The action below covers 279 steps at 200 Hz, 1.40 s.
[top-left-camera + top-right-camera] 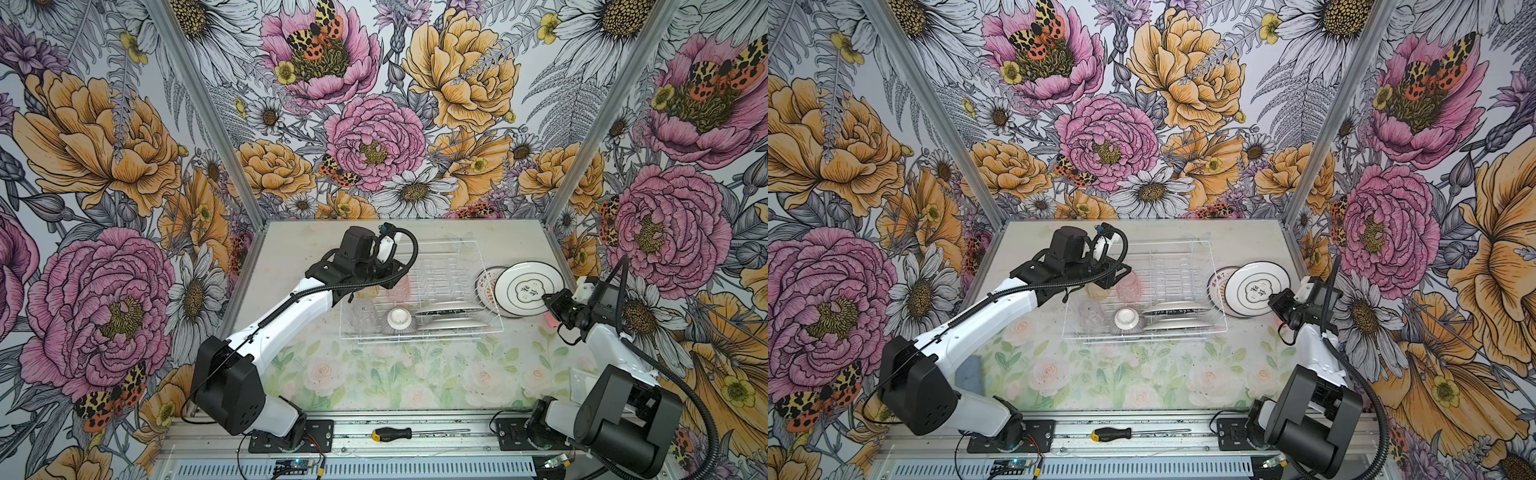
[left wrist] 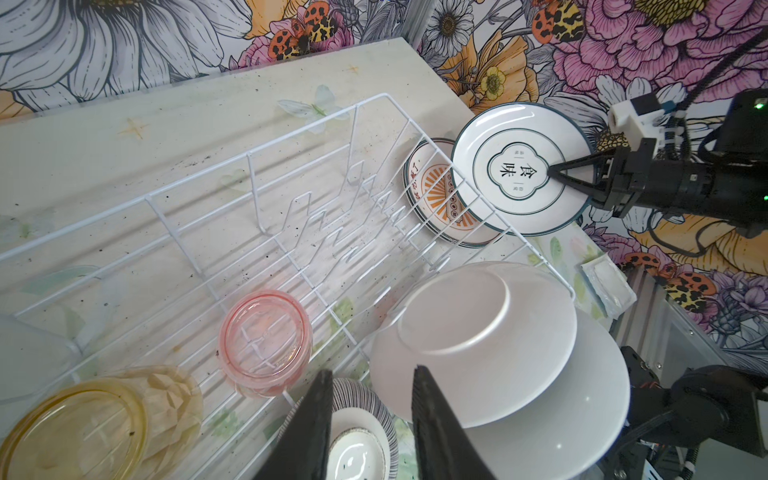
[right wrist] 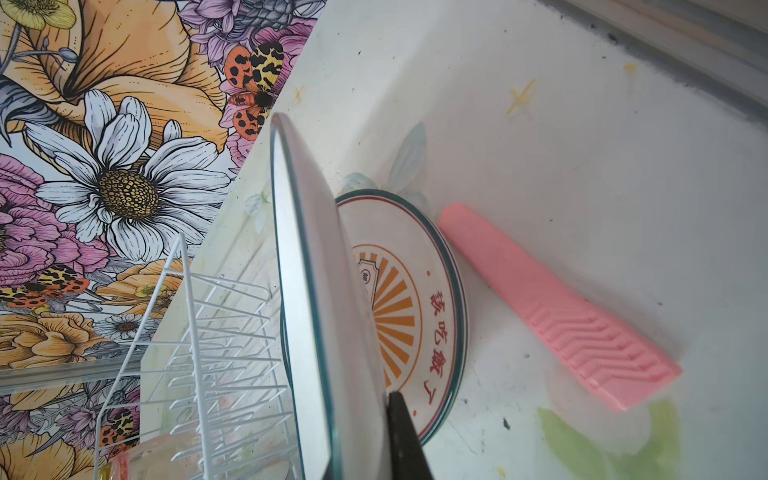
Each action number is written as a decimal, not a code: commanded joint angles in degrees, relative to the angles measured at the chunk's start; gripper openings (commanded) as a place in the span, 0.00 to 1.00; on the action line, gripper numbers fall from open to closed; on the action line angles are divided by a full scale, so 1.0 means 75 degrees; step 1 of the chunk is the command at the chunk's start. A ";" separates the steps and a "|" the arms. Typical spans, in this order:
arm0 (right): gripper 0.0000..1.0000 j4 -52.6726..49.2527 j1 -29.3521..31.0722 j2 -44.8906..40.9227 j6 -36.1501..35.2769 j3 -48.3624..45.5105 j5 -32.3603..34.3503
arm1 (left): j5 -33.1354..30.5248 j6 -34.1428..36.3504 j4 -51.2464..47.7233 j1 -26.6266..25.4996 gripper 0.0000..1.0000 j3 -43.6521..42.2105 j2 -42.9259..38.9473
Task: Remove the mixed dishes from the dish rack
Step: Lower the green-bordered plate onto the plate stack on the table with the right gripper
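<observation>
Right claw (image 2: 552, 170) clamps teal-rimmed plate (image 2: 511, 172); left claw (image 2: 372, 370) part-open, seemingly empty, half hiding ribbed bowl (image 2: 357, 446).

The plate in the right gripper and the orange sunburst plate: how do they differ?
The held plate shows dark characters in a green frame; the sunburst plate shows orange rays and red characters. The right gripper pinches the held plate's rim; the sunburst plate lies on the table, partly under it. Both are round, white and outside the dish rack.
</observation>
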 commanded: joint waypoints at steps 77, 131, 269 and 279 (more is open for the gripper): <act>0.00 0.0985 0.0358 0.0728 0.0088 -0.0063 -0.0239 | -0.0139 0.0184 0.0066 -0.0090 0.34 0.0230 0.0079; 0.00 0.1000 0.0443 0.0969 0.0122 -0.0028 -0.0154 | -0.0140 0.0194 0.0065 -0.0084 0.34 0.0191 0.0043; 0.15 0.0627 0.0458 0.1302 -0.0169 0.0076 0.0101 | -0.0069 0.0241 0.0037 -0.0006 0.34 0.0143 -0.0015; 0.15 0.0553 0.0459 0.1266 -0.0205 0.0090 0.0116 | -0.0059 0.0241 0.0036 -0.0006 0.34 0.0143 -0.0015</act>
